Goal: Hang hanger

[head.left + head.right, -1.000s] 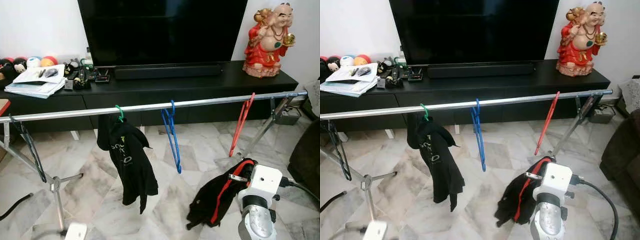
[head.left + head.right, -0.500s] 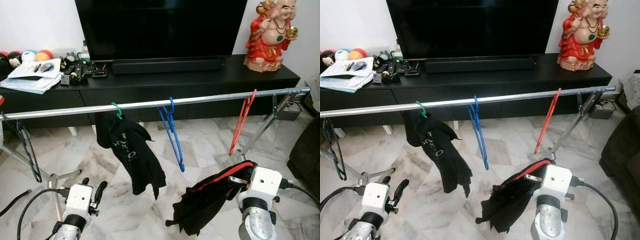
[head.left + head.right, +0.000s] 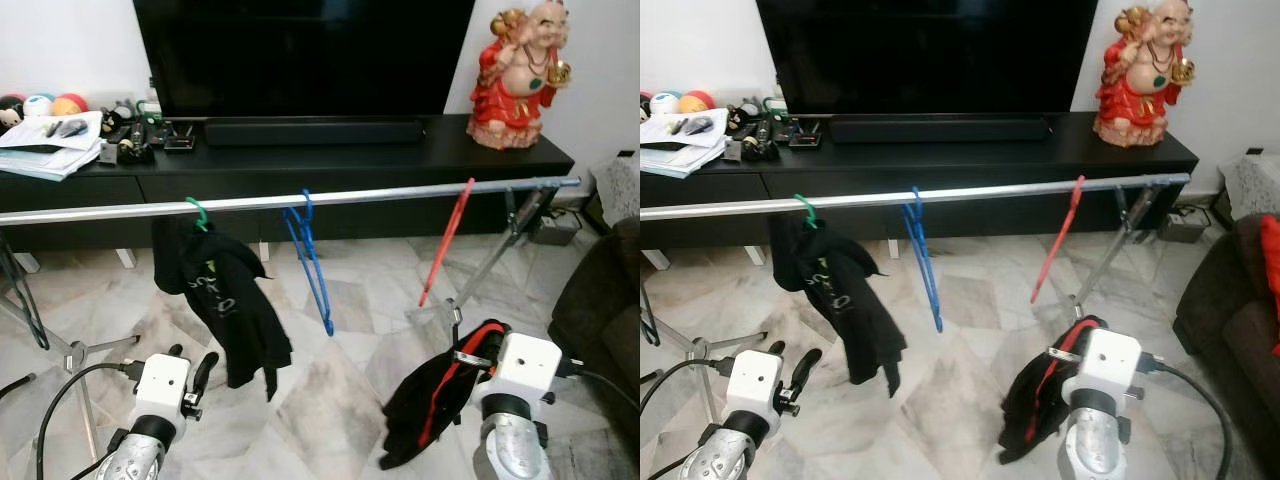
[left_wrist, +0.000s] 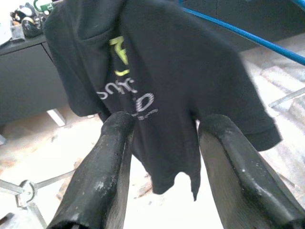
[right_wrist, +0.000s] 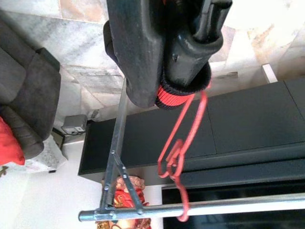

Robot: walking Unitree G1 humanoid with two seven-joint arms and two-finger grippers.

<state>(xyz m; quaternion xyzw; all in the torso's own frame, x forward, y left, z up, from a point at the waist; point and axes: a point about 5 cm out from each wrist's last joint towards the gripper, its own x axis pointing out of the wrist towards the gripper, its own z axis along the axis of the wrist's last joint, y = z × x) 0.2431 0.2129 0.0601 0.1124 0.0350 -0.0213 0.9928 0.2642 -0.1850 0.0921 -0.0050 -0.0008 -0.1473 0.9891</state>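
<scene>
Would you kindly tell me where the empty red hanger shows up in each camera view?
Left eye: red hanger on the rail's right part.
Right eye: same place.
Left wrist: not in it.
Right wrist: dangling from the rail, beyond the claw.
Shared landmark: metal rail.

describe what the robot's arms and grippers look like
Both arms are silver metal cylinders ending in boxy white wrist housings. The left gripper has two long, rounded matte black fingers, slightly scuffed. The right gripper has the same black fingers. Black cables run from each wrist, looping on the left and trailing off on the right.
</scene>
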